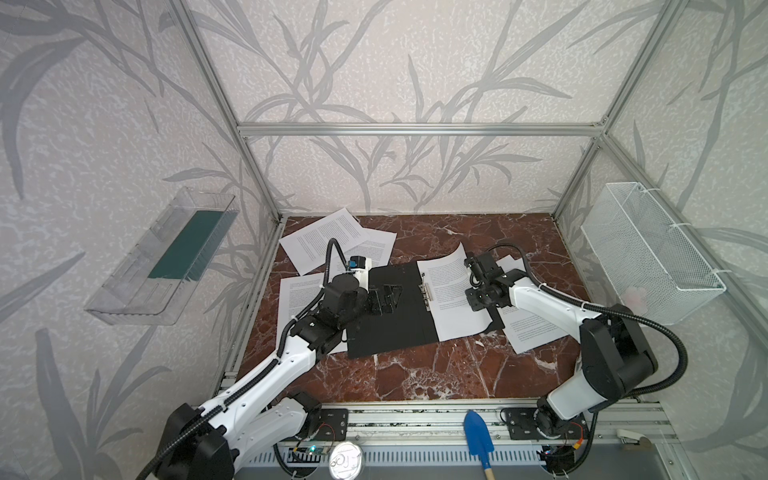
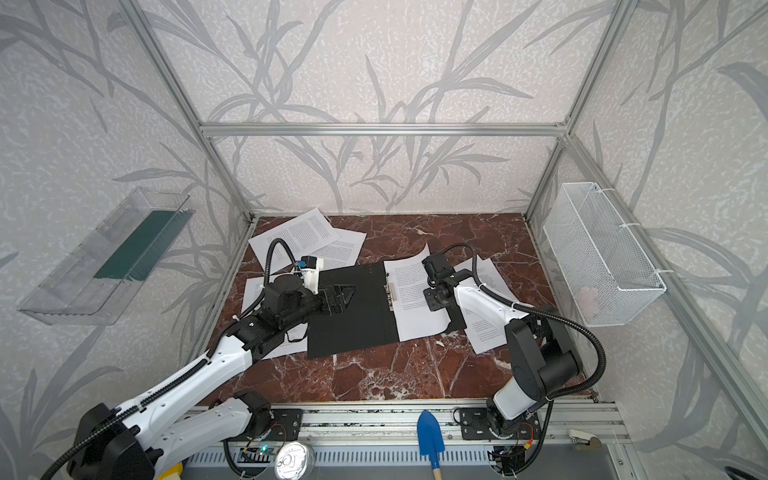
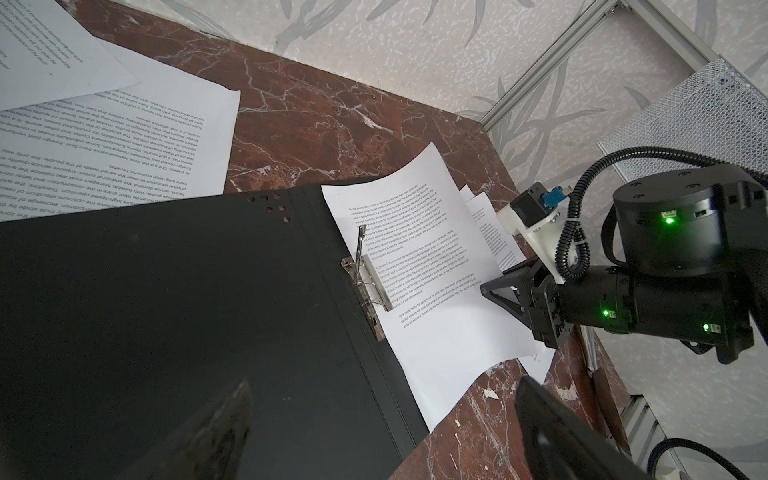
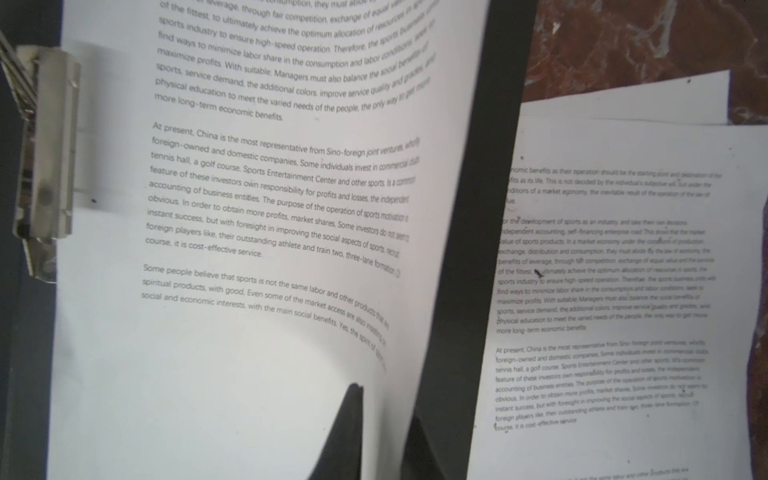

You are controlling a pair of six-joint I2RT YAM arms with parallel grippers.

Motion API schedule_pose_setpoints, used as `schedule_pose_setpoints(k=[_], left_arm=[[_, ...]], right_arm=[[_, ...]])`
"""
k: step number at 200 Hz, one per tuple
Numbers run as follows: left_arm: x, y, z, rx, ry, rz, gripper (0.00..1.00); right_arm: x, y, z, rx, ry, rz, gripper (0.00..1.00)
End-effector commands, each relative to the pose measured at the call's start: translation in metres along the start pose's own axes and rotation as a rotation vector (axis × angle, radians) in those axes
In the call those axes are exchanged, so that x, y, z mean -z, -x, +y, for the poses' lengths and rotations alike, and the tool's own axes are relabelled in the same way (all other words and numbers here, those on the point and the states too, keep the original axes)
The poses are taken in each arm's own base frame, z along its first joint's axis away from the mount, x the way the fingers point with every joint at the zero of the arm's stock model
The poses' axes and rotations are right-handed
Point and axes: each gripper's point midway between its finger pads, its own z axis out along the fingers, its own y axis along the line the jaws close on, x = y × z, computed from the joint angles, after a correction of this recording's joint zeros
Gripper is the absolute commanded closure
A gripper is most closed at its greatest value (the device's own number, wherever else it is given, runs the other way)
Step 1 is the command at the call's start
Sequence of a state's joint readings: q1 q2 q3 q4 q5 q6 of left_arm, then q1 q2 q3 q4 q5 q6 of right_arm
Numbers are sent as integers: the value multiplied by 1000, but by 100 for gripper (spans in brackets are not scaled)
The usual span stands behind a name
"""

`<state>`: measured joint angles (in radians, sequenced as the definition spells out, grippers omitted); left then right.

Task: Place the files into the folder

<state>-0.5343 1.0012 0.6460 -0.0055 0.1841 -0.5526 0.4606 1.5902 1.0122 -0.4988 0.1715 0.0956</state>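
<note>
The black folder (image 1: 386,328) (image 2: 353,332) (image 3: 166,291) lies open in the middle of the table, its metal clip (image 1: 427,291) (image 3: 370,286) (image 4: 45,145) at the spine. One of the files (image 1: 449,299) (image 3: 436,311) (image 4: 249,374) lies on the folder's right half, its outer edge curled up. My right gripper (image 1: 469,291) (image 4: 386,411) is at that edge, jaws slightly parted with the edge between them. My left gripper (image 1: 384,297) (image 3: 384,386) hovers open over the left cover, empty. More files (image 1: 328,241) (image 1: 532,328) lie around.
A white mesh basket (image 1: 652,253) hangs on the right wall. On the left wall is a clear tray (image 1: 124,291) holding a dark green panel (image 1: 187,245). A blue trowel (image 1: 478,436) and a tin lid (image 1: 347,459) lie at the front rail.
</note>
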Motion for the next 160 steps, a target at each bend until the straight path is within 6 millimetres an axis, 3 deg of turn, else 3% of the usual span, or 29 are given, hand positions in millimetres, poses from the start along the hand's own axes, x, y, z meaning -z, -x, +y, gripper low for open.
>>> schedule_pose_setpoints(k=[1, 22, 52, 65, 77, 81, 83, 86, 112, 134, 160], left_arm=[[0, 0, 1, 1, 2, -10, 1], [1, 0, 1, 2, 1, -11, 1], [1, 0, 2, 2, 8, -11, 1], [1, 0, 2, 1, 9, -13, 1], [2, 0, 2, 3, 11, -14, 1], [2, 1, 2, 2, 12, -15, 1], [2, 1, 3, 2, 13, -17, 1], [2, 1, 3, 3, 14, -18, 1], [3, 1, 7, 7, 36, -21, 1], [6, 0, 19, 22, 109, -16, 1], [16, -1, 48, 68, 274, -12, 1]], right_arm=[[-3, 3, -3, -21, -16, 3, 68], [-5, 4, -8, -41, -40, -8, 54], [-9, 4, -6, -62, -21, -4, 44], [-10, 4, -8, -71, -31, -2, 29], [-9, 3, -13, -85, -54, -3, 22], [-8, 3, -14, -88, -62, -6, 16], [-8, 3, -15, -92, -68, -10, 6], [-7, 3, -17, -98, -74, -16, 0], [4, 4, -35, -182, -103, -62, 1], [30, 12, -43, -232, -90, -152, 1], [57, 24, -29, -277, 33, -263, 1]])
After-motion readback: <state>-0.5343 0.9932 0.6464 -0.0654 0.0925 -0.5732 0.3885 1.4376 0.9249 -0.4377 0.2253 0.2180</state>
